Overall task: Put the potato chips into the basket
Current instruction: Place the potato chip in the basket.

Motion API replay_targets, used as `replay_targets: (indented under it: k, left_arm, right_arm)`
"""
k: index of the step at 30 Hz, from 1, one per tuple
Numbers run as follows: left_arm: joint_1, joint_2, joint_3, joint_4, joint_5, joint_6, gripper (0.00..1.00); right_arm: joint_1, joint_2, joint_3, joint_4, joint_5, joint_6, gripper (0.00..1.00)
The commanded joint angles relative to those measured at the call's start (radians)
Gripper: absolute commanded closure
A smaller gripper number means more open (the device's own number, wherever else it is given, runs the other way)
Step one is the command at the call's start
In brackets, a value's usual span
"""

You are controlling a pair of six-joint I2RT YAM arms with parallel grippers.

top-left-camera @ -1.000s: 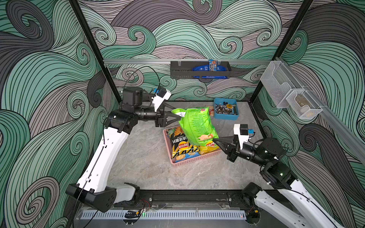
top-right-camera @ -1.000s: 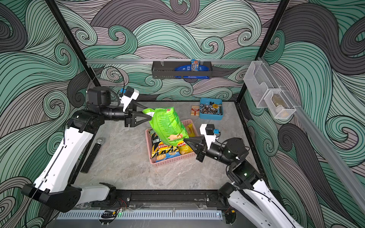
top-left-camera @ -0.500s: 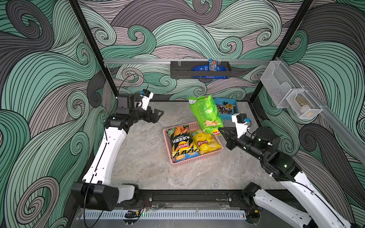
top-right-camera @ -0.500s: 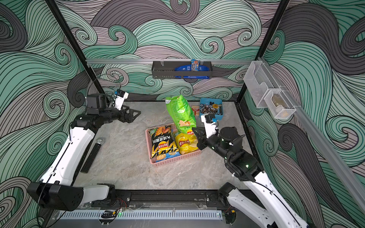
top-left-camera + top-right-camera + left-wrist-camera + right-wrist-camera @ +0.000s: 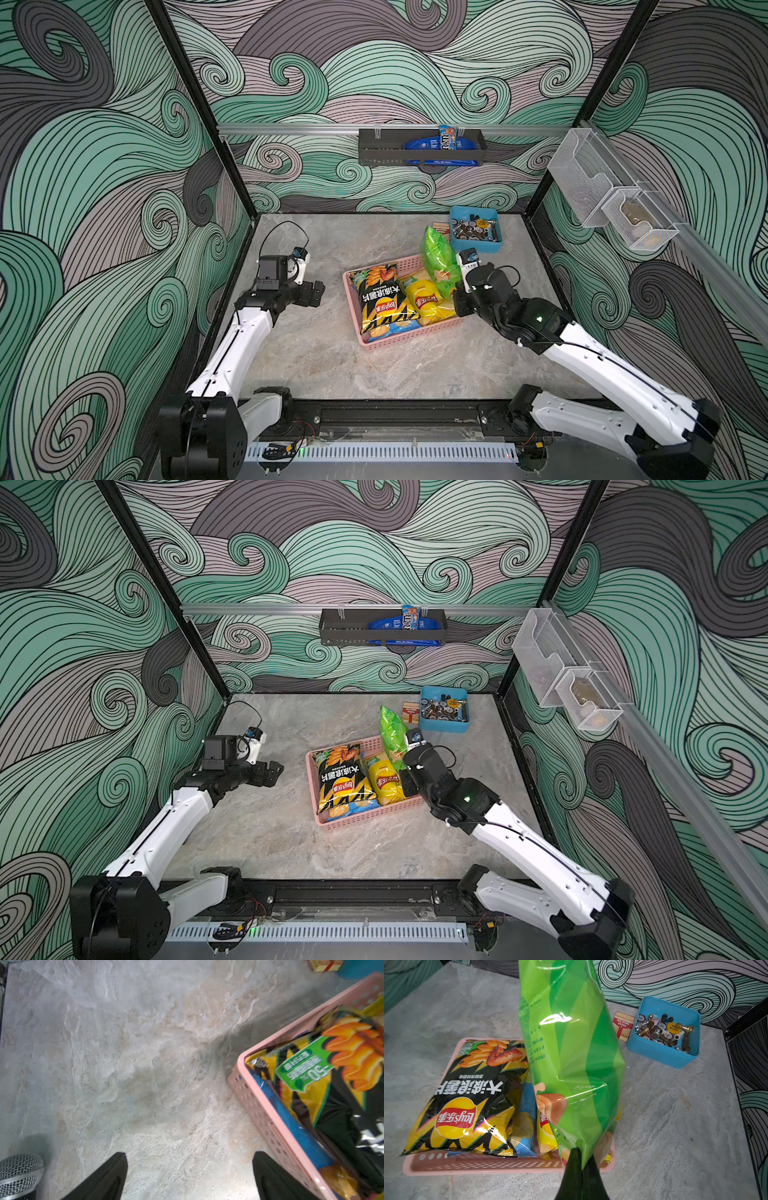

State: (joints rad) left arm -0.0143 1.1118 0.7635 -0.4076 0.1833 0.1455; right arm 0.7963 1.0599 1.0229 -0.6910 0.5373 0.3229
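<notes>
The pink basket [image 5: 407, 338] [image 5: 365, 818] holds a black-and-yellow chip bag [image 5: 380, 303] [image 5: 467, 1105], a bright yellow bag [image 5: 426, 299] [image 5: 384, 779] and a blue bag [image 5: 395, 328] [image 5: 291, 1118] under the black one. My right gripper [image 5: 581, 1157] is shut on one edge of the light green bag [image 5: 438, 257] [image 5: 571, 1053]. That bag stands on end over the basket's right side, above the yellow bag. My left gripper [image 5: 318, 293] [image 5: 189, 1154] hovers open and empty over the bare table, left of the basket.
A blue tray [image 5: 478, 247] of small metal pieces and a small red box [image 5: 623, 1025] sit behind the basket on the right. A dark rack [image 5: 419, 147] hangs on the back wall, clear bins [image 5: 611, 195] on the right wall. A microphone [image 5: 19, 1169] lies beside my left gripper.
My left gripper let go of the green bag, opened wide and drew back to the left. My right arm swung the bag upright and lowered it toward the basket's right side.
</notes>
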Motion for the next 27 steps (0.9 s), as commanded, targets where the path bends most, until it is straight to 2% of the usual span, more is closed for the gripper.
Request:
replay_targets:
  k: [1, 13, 22, 27]
  left_arm:
    - [0.006, -0.034, -0.01, 0.087, -0.027, -0.015, 0.03]
    - [0.006, -0.058, -0.03, 0.092, 0.007, -0.004, 0.03]
    - [0.006, -0.047, -0.033, 0.094, 0.009, -0.004, 0.03]
    - [0.006, -0.041, -0.032, 0.091, 0.008, -0.004, 0.03]
  right_arm:
    - [0.044, 0.057, 0.013, -0.015, 0.16, 0.063, 1.0]
    - [0.092, 0.187, 0.09, -0.098, 0.293, 0.099, 1.0]
    - [0.101, 0.18, 0.169, -0.195, 0.283, 0.108, 1.0]
    - [0.101, 0.261, 0.15, -0.194, 0.251, 0.12, 1.0]
